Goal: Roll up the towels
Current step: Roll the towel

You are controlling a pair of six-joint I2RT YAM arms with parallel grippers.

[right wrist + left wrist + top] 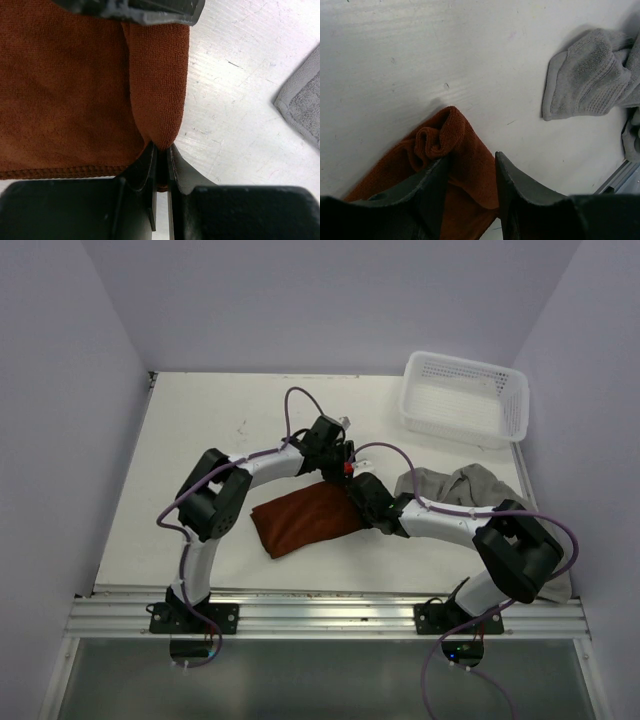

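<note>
Rust-brown towel [300, 522] flat on the counter [200, 430], right end effector [161, 149] pinching its folded edge, left end effector [472, 165] jaws partly apart astride the curled corner, grey towel [475, 483] crumpled to its right, 2 towels apart

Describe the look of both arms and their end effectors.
Left arm and right arm: white tubular links, bulky black joint housings, black bases, each trailed by a looping purple cable. Left end effector and right end effector: matte black, wedge-shaped fingers.
</note>
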